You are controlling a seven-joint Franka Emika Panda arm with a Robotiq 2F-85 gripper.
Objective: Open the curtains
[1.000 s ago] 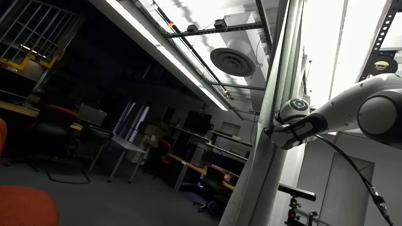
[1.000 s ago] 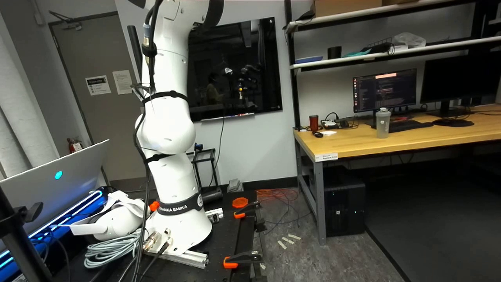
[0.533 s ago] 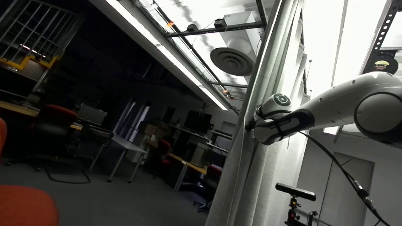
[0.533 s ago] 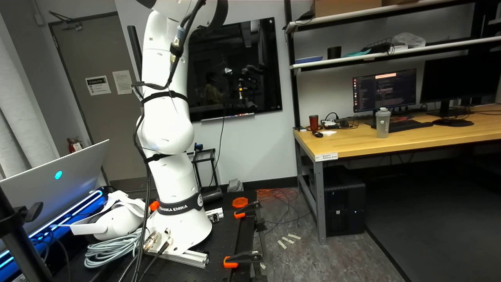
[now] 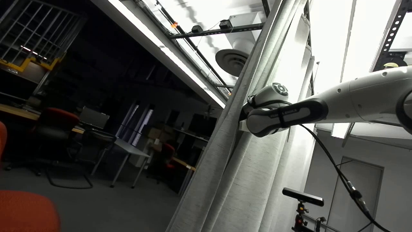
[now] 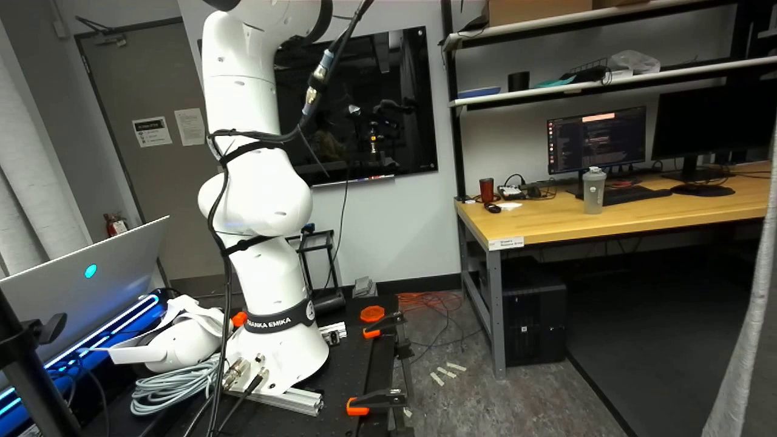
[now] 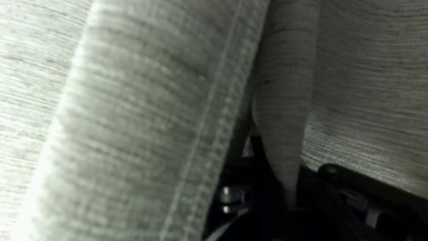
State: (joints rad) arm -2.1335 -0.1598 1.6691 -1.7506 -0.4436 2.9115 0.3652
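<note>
The pale grey curtains [image 5: 254, 170] hang in long slanted pleats in an exterior view. Their edge also shows at the right side of an exterior view [image 6: 743, 346]. In the wrist view the woven fabric [image 7: 133, 117] fills most of the picture, with a stitched hem at its edge. My gripper [image 7: 284, 172] is at the bottom there, dark and partly covered by fabric. A fold narrows down between its fingers and looks pinched. In an exterior view my gripper [image 5: 243, 116] is against the curtain and its fingers are mostly hidden.
A camera on a tripod [image 5: 302, 196] stands beside the curtain. A cable [image 5: 334, 161] hangs from the arm. A laptop [image 6: 91, 279], a headset [image 6: 182, 343] and clamps [image 6: 376, 399] are round the arm's base. A desk [image 6: 607, 212] stands across the floor.
My gripper has moved left and up in an exterior view, and the curtain has moved left with it, covering more of the room. The curtain edge has come into view at the right of an exterior view.
</note>
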